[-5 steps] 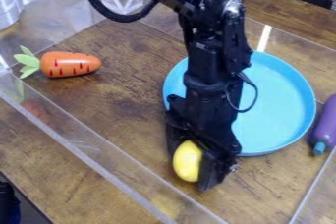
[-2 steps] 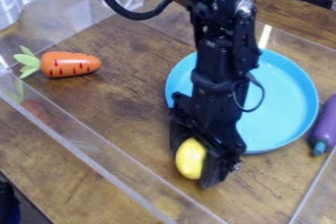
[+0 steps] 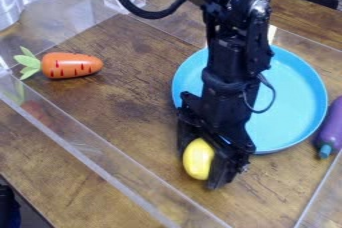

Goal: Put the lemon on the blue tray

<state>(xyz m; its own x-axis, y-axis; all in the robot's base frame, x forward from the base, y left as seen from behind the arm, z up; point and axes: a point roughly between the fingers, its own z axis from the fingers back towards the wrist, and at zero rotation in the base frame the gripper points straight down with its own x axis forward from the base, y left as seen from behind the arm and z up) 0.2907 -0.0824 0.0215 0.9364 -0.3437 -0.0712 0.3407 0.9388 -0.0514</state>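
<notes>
The step in hand looks to be securing the lemon [image 3: 199,159]. It sits at six o'clock in the view, low on the wooden desk [image 3: 104,107], just outside the near rim of the blue tray [image 3: 301,102]. The robot's hand [image 3: 205,155] is down around it, dark fingers against its upper and right sides; whether they are clenched on it or merely resting about it, I cannot tell. The arm above hides part of the tray.

Next, the fingers would need a sure hold, then a lift high enough to pass the raised rim, and a short carry toward one o'clock before letting go. A smooth, rounded fruit like this could slip out if pinched off-centre.

Against the earliest frame, the arm and hand have shifted slightly toward three o'clock, and the lemon appears a touch higher and further right with them.
</notes>
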